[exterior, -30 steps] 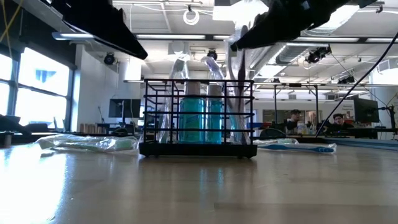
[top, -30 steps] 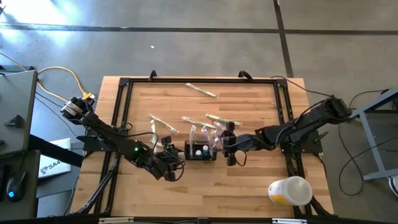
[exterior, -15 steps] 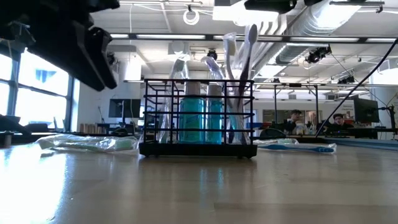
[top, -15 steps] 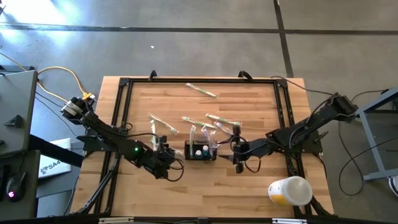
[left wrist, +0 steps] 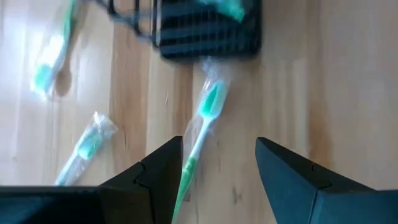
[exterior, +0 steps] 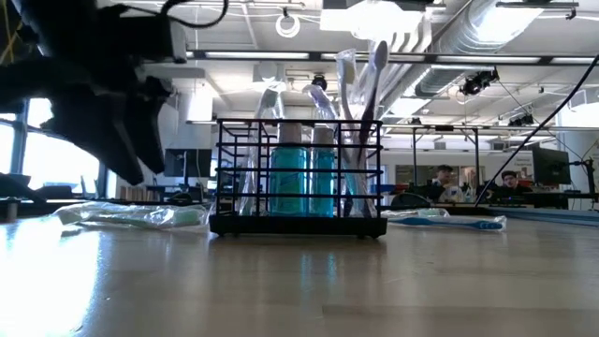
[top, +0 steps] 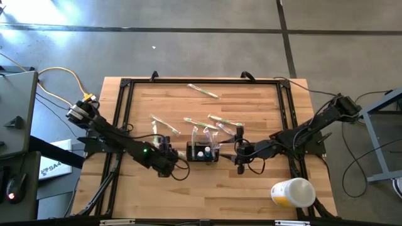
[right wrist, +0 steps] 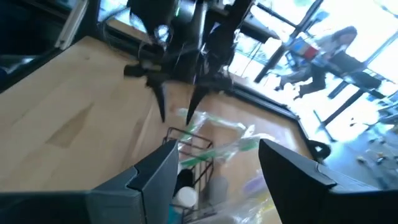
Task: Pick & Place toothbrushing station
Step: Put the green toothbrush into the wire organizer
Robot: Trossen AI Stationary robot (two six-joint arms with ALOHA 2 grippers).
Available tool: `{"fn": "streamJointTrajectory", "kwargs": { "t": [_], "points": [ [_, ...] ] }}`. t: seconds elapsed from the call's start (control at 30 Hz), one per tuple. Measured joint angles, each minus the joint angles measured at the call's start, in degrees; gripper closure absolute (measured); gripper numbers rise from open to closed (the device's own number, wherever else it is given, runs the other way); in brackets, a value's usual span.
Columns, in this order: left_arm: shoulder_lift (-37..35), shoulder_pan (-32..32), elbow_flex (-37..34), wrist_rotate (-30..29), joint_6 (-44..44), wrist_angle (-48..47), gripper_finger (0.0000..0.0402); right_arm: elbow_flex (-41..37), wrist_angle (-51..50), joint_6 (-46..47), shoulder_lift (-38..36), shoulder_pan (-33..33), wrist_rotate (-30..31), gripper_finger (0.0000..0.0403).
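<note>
Barely any text is showing. A white sheet [top: 53,164] lying on the floor off the table's [top: 251,188] left edge is carrying dark letters, only "SAA" making out, the rest cut off by the left arm's frame. Nothing is reading on the toothbrushing station [top: 202,152], the wrapped toothbrushes [top: 221,119], the white-and-yellow cup [top: 292,192], or the screens in the room behind in the low view.
</note>
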Motion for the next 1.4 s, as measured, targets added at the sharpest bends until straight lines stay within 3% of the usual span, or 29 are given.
{"fn": "streamJointTrajectory", "kwargs": {
  "t": [0.53,0.73,1.17,1.4],
  "points": [
    [5.8,6.5,0.0,3.7,7.6,4.1,0.0206,0.0,4.8,-0.7,0.0,6.0,-0.3,0.0186],
    [6.1,8.7,0.0,11.2,9.3,4.0,0.0206,0.0,4.5,-0.6,0.0,6.3,0.4,0.0186],
    [10.3,9.2,0.3,11.2,12.4,6.4,0.0208,0.1,4.5,-0.2,0.0,6.3,1.8,0.0186],
    [10.5,9.2,0.2,12.2,11.3,6.5,0.0275,0.1,4.5,-0.2,0.0,6.3,4.2,0.0186]
  ]
}}
